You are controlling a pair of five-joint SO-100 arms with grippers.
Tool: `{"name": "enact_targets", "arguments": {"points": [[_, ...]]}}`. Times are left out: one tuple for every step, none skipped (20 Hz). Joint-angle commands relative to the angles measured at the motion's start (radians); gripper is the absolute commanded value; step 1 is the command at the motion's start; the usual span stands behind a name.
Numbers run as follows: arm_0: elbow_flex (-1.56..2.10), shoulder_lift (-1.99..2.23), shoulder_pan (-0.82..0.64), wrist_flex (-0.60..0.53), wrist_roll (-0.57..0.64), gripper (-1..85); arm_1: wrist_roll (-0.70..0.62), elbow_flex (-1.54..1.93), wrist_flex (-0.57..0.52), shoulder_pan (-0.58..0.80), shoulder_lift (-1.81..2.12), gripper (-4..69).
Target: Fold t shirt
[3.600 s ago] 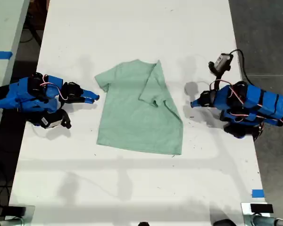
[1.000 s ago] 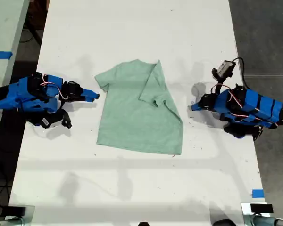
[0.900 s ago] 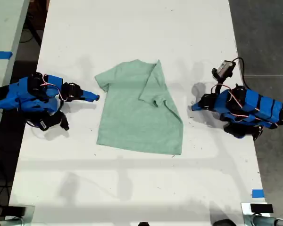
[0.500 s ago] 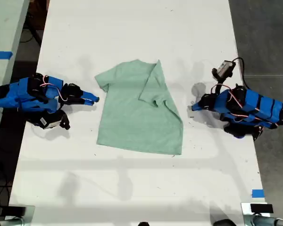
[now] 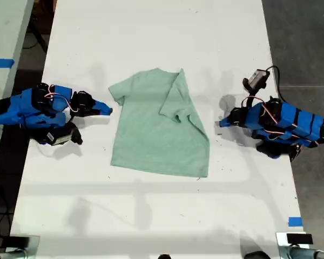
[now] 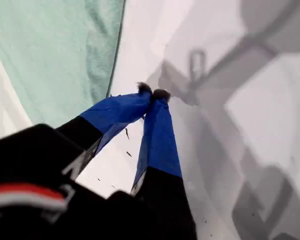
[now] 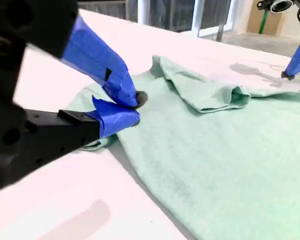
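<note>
On white table, unprinted t shirt.

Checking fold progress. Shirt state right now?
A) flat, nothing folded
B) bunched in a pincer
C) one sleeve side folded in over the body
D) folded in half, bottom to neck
C: in the exterior view the shirt has the sleeve on that view's right flipped in over the body, the other sleeve lies flat, and neither pincer holds cloth.
</note>
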Motion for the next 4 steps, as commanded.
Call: {"name": "enact_targets", "arguments": {"points": [[0.009,0.006,-0.025,0.046,-0.008,-0.1,0.005,0.029,-0.015,0.002,0.011,1.2],[0.011,0.006,0.008,0.037,-0.009,-0.1,0.003,0.028,-0.015,0.000,0.011,1.2],[0.026,0.006,0.023,0.025,-0.009,-0.1,0.012,0.026,-0.015,-0.006,0.011,1.2],[0.029,0.006,0.025,0.025,-0.002,-0.1,0.066,0.026,0.000,-0.017,0.011,1.2]]}}
